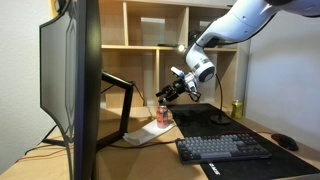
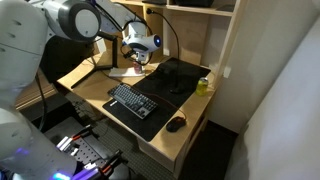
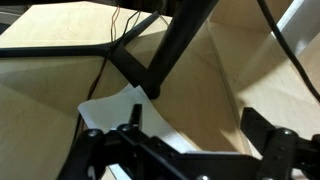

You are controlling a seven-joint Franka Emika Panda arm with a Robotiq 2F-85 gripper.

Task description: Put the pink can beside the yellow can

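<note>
- You are holding the black robotic gripper (image 1: 165,94) just above the small pinkish-red cylindrical drink can (image 1: 162,113), with the jaws standing wide open and gripping nothing.
- The pink can is standing upright on the pale wooden counter (image 1: 140,162), on a white paper sheet (image 3: 115,105) and near the black monitor stand (image 3: 170,50).
- The small yellow-green cylindrical drink can (image 1: 237,108) is standing well apart from it, across the black desk mat (image 2: 175,80).
- A black keyboard (image 1: 222,148) is lying nearer the counter's front edge.
</note>
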